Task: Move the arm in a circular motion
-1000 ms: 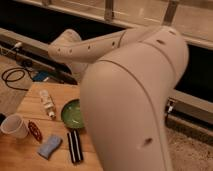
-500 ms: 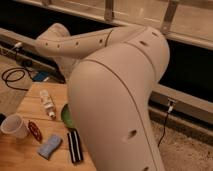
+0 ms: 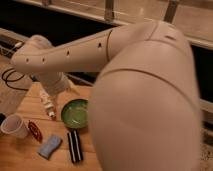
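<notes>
The arm (image 3: 145, 100) is cream-white and very large, filling the right half of the camera view. A long tubular segment (image 3: 70, 55) with small dark holes reaches left from the big rounded joint to an elbow (image 3: 32, 52) at the upper left. From there a shorter segment (image 3: 52, 80) bends down toward the table. The gripper is partly visible at the end of that lower segment.
A wooden table (image 3: 25, 162) holds a green bowl (image 3: 76, 113), a white bottle (image 3: 47, 104), a white cup (image 3: 14, 126), a small red item (image 3: 35, 131), a blue sponge (image 3: 49, 146) and a black striped bar (image 3: 75, 146). Black cables (image 3: 11, 80) lie on the floor at left.
The arm's large joint has shifted right and the long segment has lowered and stretched left, uncovering the green bowl. The table objects have not moved.
</notes>
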